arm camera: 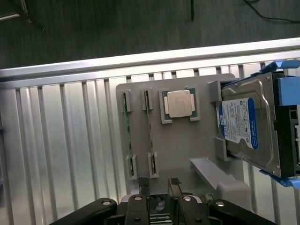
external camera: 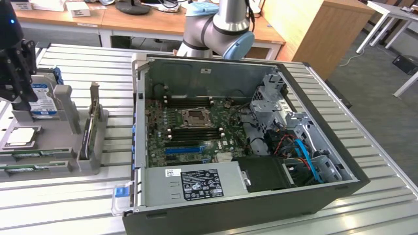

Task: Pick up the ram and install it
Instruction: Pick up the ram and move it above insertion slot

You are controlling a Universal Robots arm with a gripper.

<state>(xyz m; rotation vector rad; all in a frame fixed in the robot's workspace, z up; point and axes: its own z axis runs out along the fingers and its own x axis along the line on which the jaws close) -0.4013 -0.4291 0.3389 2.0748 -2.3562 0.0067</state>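
Observation:
Two ram sticks stand on edge in a grey holder point(arm camera: 187, 145). One ram stick point(arm camera: 150, 136) lies nearer my fingers, and the other ram stick point(arm camera: 127, 140) runs parallel beside it. In the exterior view the same ram sticks point(external camera: 29, 156) show as thin green strips at the holder's near left. My gripper point(arm camera: 159, 187) hovers above the holder's edge, open, with nothing between its black fingertips point(arm camera: 145, 188). In the exterior view the gripper point(external camera: 16, 93) hangs over the far left of the holder. The motherboard point(external camera: 189, 132) lies in the open computer case with black memory slots point(external camera: 196, 101) beside the processor socket.
A processor chip point(arm camera: 179, 104) and a blue-labelled hard drive point(arm camera: 239, 122) also sit in the holder. The open computer case point(external camera: 248, 196) fills the slatted metal table's middle, with its power supply point(external camera: 196, 183) at the front. The arm's base point(external camera: 222, 34) stands behind the case.

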